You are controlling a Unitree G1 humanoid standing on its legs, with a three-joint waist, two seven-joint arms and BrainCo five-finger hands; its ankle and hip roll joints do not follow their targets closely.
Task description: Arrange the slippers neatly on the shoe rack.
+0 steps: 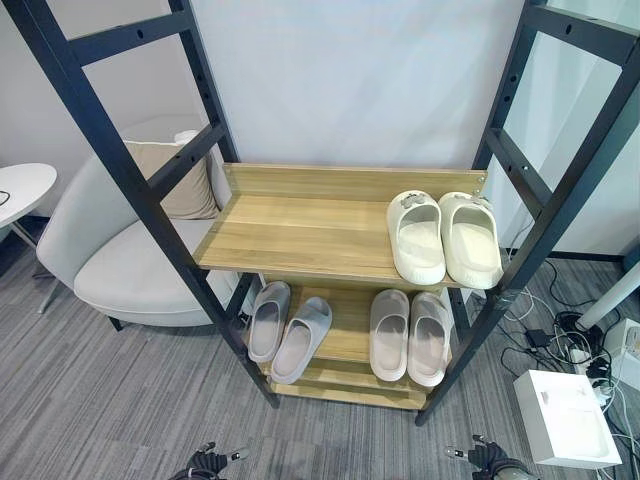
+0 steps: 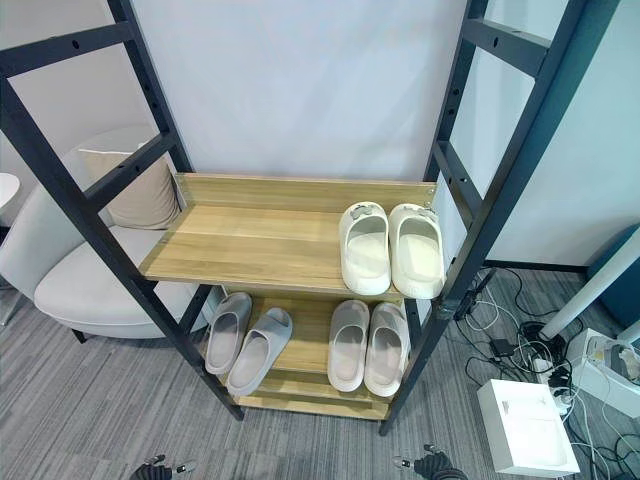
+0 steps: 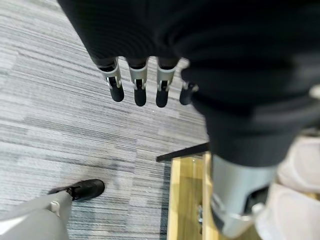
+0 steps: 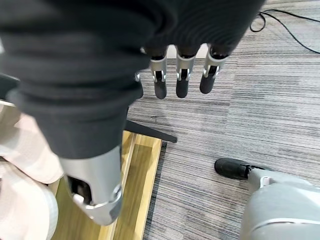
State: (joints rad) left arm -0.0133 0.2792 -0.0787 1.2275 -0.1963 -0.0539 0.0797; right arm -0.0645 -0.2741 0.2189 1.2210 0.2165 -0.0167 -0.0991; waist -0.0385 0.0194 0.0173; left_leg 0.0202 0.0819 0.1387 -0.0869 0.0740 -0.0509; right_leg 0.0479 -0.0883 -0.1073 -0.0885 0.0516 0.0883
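upper shelf (image 1: 290,235) left: free | right: cream slippers (image 1: 443,236) (paired)

No readable text, labels, numbers (none on anything).

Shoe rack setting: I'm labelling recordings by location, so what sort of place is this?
Probably an office or lab corner set up like a home entryway: a wooden shoe rack with slippers stands on grey carpet tiles, a padded armchair beside it, and loose cables on the floor.
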